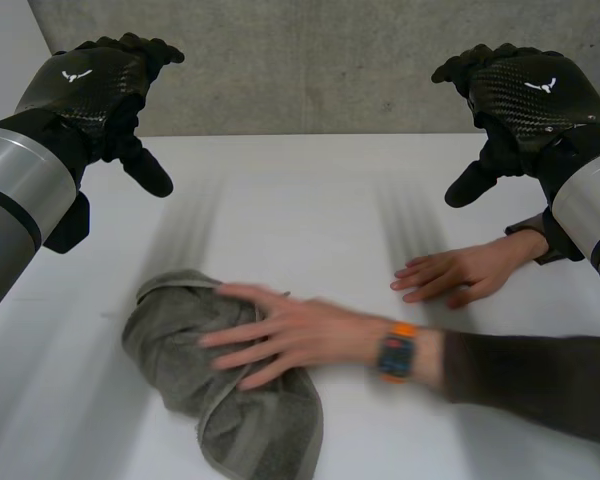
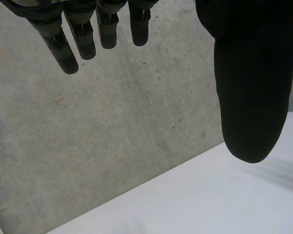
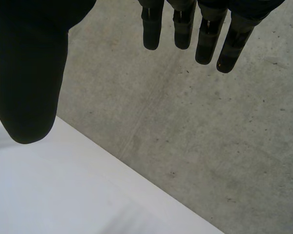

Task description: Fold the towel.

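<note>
towel [image 1: 170,345], grey and crumpled, is being pressed onto the near part of the white worktop [image 1: 310,200] by a person's hand [image 1: 280,335], on whose wrist an orange-strapped watch [image 1: 397,355] is being worn. a second hand [image 1: 450,275] is being rested flat on the worktop nearby. the left hand [image 1: 90,85] and right hand [image 1: 525,95] are being held above the worktop, well apart from the towel, with fingers [image 2: 58,46] released, grasping nothing.

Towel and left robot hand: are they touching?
Apart. The head view shows the left robot hand raised and open, well clear of the crumpled towel, which a person's hand rests on.
</note>
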Controlling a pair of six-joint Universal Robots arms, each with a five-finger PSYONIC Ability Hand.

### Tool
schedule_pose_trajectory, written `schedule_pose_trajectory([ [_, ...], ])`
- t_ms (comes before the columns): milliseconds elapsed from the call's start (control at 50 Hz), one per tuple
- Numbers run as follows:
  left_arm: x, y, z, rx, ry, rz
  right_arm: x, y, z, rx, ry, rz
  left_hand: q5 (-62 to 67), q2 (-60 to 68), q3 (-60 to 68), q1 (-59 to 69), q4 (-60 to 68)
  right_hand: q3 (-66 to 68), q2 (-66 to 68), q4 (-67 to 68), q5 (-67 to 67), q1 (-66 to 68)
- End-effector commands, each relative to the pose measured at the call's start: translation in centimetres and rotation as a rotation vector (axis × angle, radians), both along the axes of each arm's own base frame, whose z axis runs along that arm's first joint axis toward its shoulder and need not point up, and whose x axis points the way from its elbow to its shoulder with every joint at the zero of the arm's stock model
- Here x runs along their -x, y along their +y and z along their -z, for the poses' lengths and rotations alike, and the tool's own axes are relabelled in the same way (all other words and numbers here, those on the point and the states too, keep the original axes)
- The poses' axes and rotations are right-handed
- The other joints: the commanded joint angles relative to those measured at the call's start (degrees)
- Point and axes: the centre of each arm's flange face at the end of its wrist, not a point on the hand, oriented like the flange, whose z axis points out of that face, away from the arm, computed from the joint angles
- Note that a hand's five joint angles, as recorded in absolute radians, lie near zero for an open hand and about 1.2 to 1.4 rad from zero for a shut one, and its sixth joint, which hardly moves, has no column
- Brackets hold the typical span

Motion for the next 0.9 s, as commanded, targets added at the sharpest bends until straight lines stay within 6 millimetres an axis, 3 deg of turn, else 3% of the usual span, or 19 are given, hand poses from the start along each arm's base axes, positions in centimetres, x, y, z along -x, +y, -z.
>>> schedule_pose_trajectory([
  [20,-0.3,-0.6,0.2,-0.006,-0.004,-0.016,-0.2,0.0,0.2,-0.004,0.005,-0.008,-1.6,0.6,0.5,-0.1,0.3,-2.3,-2.9,-3.4,-2.8,-2.1],
  [100,0.2,-1.3,1.3,-0.036,-0.027,0.008,-0.5,-0.3,0.8,-0.013,0.03,-0.028,-0.6,1.6,1.5,0.9,1.4,-2.3,-2.9,-3.4,-2.8,-2.1],
  [220,0.6,-2.2,2.8,-0.054,-0.104,0.044,-1.5,-1.1,3.4,-0.064,0.124,-0.084,0.1,2.3,2.1,1.5,2.0,-2.3,-2.9,-3.4,-2.8,-2.1],
  [320,0.4,-3.8,5.8,-0.08,-0.275,0.065,-1.9,-1.5,5.5,-0.145,0.152,-0.11,0.4,2.6,2.5,1.9,2.4,-2.3,-2.9,-3.4,-2.8,-2.1],
  [360,0.3,-4.2,6.6,-0.095,-0.316,0.068,-3.2,-0.4,7.0,-0.216,0.167,-0.16,0.4,2.6,2.5,1.9,2.4,-2.3,-2.9,-3.4,-2.8,-2.1],
  [460,-1.1,-5.7,8.8,-0.163,-0.405,0.041,-5.4,1.6,8.2,-0.298,0.124,-0.235,0.4,2.6,2.5,1.9,2.4,-2.3,-2.9,-3.4,-2.8,-2.1],
  [640,-3.8,-8.8,13.1,-0.306,-0.416,0.008,-8.7,3.4,11.9,-0.517,-0.002,-0.309,1.8,4.0,3.8,3.2,3.7,-2.3,-2.9,-3.4,-2.8,-2.1],
  [680,-3.7,-8.7,13.7,-0.327,-0.409,0.04,-10.3,4.5,13.2,-0.58,-0.025,-0.347,2.4,4.6,4.5,3.9,4.4,-2.3,-2.9,-3.4,-2.8,-2.1],
  [800,-3.1,-7.8,15.6,-0.389,-0.392,0.139,-12.5,4.5,15.8,-0.667,-0.066,-0.365,6.3,8.5,8.4,7.8,8.3,-2.3,-2.9,-3.4,-2.8,-2.1],
  [900,-3.0,-7.4,17.4,-0.443,-0.393,0.162,-14.0,4.5,17.2,-0.74,-0.13,-0.365,20.4,22.6,22.5,21.9,22.3,-2.3,-2.9,-3.4,-2.8,-2.1],
])
